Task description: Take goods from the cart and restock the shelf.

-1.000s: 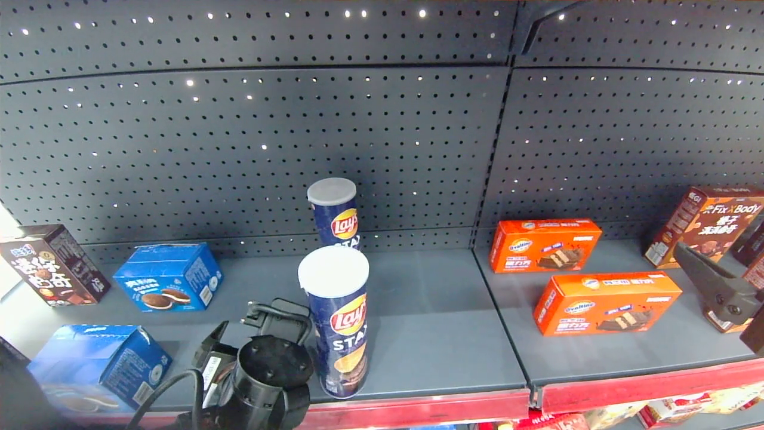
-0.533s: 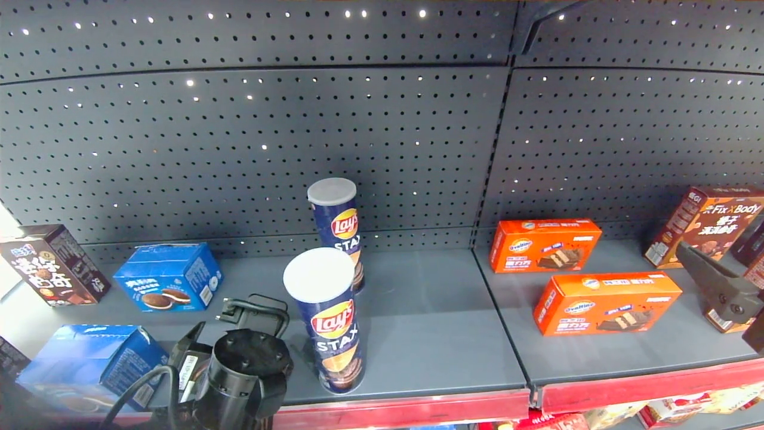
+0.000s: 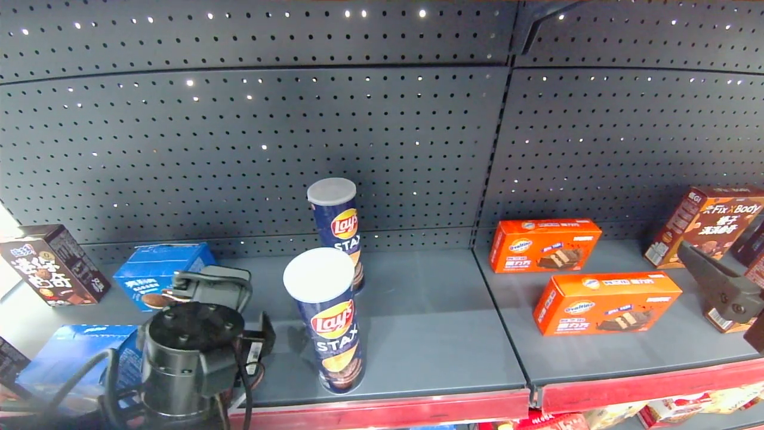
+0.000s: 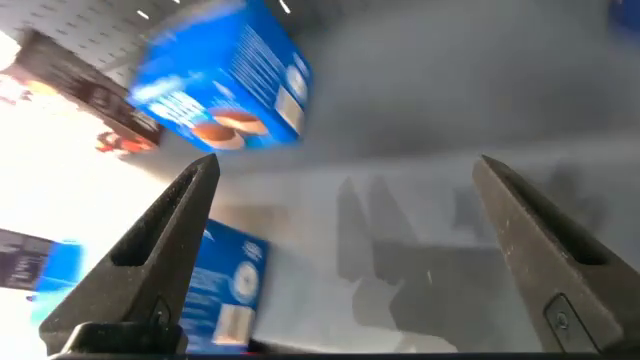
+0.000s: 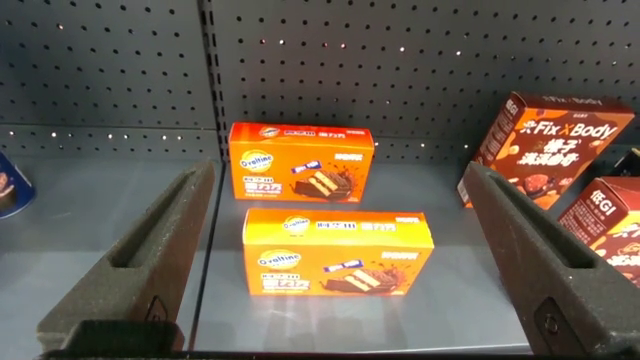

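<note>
Standing can, L hand splayed

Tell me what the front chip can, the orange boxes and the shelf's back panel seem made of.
Front chip can: likely paperboard tube, glossy printed wrap, matte whitish plastic-looking lid. Orange boxes: printed cardboard, slight sheen, folded edges. Back panel: probably painted metal, matte grey, punched holes.

Grey shelf had a red front edge. At its middle a front chip can stood near the front edge and a back chip can stood by the back wall, both upright. Toward the left end lay a back blue box, a front blue box and a dark box. On the right half lay a back orange box and a front orange box. A brown box stood at the back right.
</note>
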